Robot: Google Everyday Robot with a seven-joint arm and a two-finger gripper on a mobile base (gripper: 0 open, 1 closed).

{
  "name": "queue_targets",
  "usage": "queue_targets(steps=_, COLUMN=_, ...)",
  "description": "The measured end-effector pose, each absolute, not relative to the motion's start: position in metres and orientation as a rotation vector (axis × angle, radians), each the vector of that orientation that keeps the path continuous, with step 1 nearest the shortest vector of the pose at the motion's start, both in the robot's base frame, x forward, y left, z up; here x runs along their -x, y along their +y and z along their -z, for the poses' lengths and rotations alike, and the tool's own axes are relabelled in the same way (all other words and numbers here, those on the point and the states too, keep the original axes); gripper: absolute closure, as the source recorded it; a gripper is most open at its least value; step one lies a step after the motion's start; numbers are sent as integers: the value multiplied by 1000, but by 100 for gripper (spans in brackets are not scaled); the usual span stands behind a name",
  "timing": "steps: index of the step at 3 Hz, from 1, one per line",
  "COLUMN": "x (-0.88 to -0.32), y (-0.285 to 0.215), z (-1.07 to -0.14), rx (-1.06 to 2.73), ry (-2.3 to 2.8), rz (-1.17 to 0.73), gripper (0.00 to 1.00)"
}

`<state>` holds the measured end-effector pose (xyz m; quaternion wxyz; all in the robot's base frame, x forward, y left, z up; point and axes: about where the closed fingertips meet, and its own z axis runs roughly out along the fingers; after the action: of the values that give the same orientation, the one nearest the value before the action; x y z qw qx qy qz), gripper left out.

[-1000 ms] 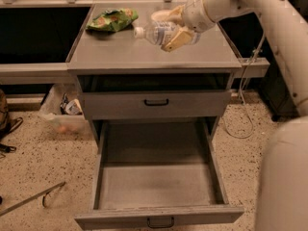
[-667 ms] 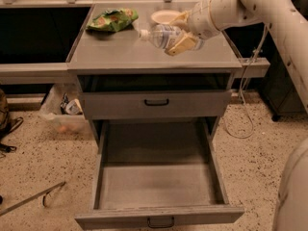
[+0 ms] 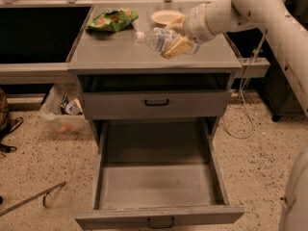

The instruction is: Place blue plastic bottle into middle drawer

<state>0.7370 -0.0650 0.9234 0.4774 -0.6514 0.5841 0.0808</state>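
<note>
The blue plastic bottle (image 3: 158, 38), clear with a white cap pointing left, lies sideways in my gripper (image 3: 177, 36), which is shut on it above the grey cabinet top (image 3: 115, 52). The bottle is held above the top's front middle. The middle drawer (image 3: 159, 186) is pulled wide open below, with nothing inside; its front panel and black loop handle (image 3: 160, 222) are at the bottom of the view. My arm (image 3: 250, 8) reaches in from the upper right.
A green snack bag (image 3: 112, 19) and a pale bowl (image 3: 165, 16) lie at the back of the cabinet top. A closed grey drawer front (image 3: 156, 103) sits above the open one. A plastic bin (image 3: 65, 113) and a cable (image 3: 240, 105) are on the floor.
My gripper has carried the bottle a little forward and lower over the cabinet top, toward its front edge. The open drawer has not moved.
</note>
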Motion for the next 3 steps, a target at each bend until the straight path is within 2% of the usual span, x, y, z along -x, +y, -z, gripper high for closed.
queue_targets(steps=2, x=-674, y=-63, z=-941, rx=1357, ry=1381, rz=-176, gripper=100)
queue_targets(steps=3, x=-649, y=-63, z=-887, rx=1289, ry=1426, rz=-205, gripper=100)
